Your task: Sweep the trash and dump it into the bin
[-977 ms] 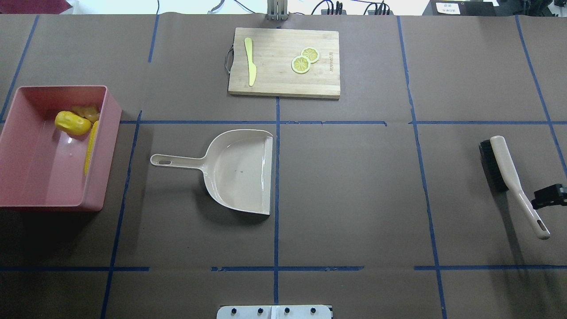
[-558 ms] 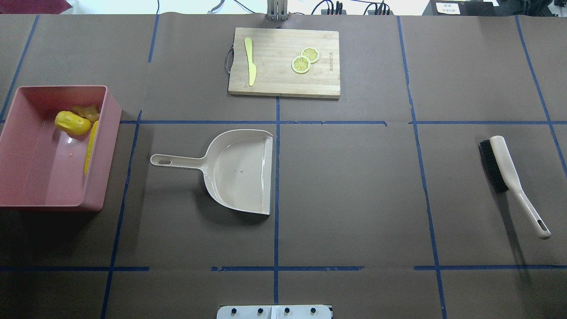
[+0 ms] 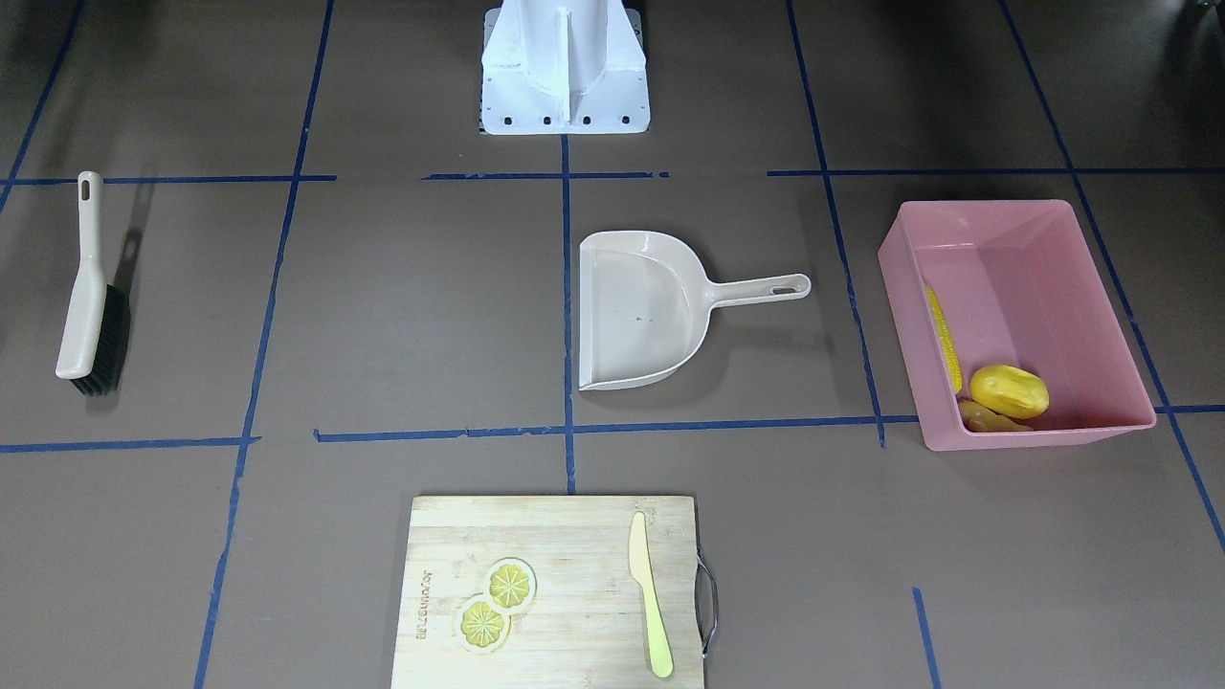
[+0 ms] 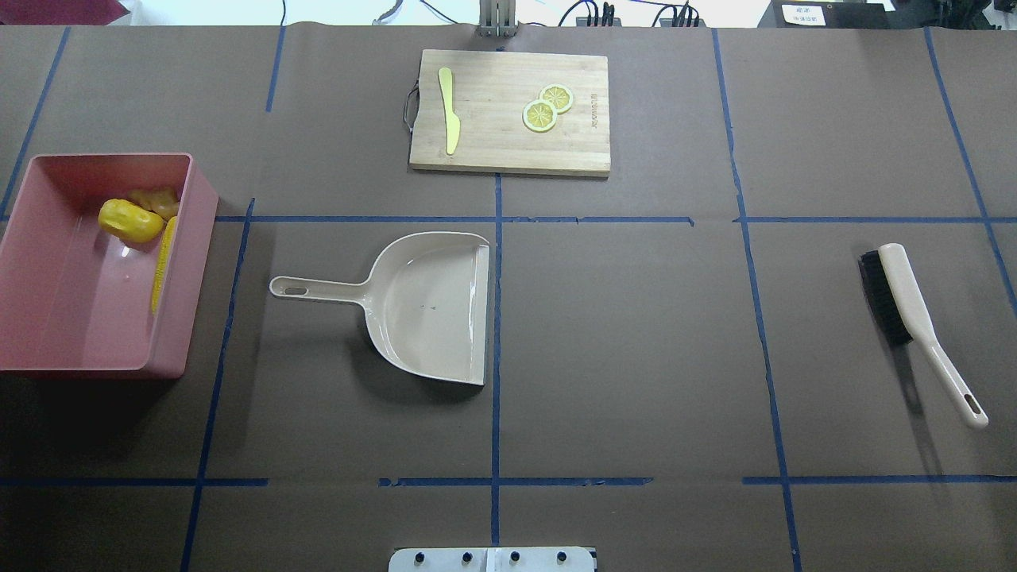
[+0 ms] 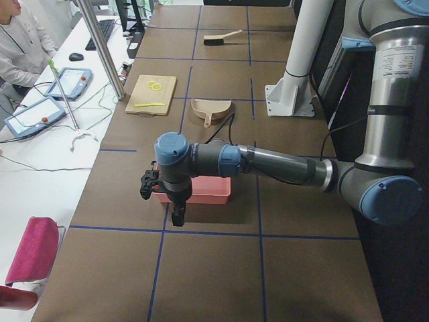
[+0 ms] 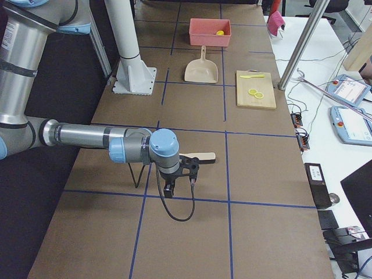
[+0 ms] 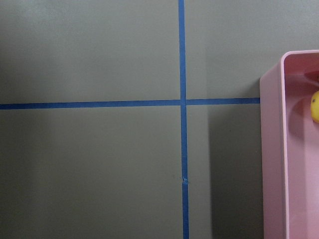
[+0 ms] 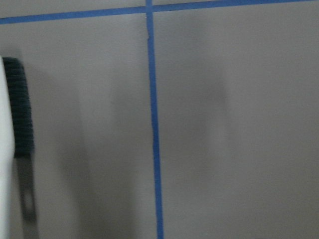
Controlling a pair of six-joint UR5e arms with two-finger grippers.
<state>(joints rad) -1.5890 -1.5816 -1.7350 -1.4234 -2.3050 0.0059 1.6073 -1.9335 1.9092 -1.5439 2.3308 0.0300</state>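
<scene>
The pink bin (image 4: 200, 238) stands at the table's left end; it also shows in the front view (image 3: 1043, 306). Inside it lie the corn cob (image 4: 164, 262), the yellow lump (image 4: 129, 220) and the ginger root (image 4: 156, 199). My left gripper (image 5: 145, 186) hangs just beyond the bin's outer end, seen only in the left side view; I cannot tell if it is open. My right gripper (image 6: 192, 170) hovers by the brush handle (image 6: 200, 156), seen only in the right side view; I cannot tell its state. The left wrist view shows the bin's rim (image 7: 271, 149).
The beige dustpan (image 4: 429, 306) lies empty mid-table, mouth to the right. The beige brush (image 4: 906, 310) lies at the right end. A cutting board (image 4: 508, 151) with knife and lemon slices sits at the far edge. The robot base (image 3: 565, 67) is at the near edge.
My right gripper, at the overhead view's right edge beside the brush handle a second ago, has moved out of that view. The brush, dustpan, bin and trash have not moved.
</scene>
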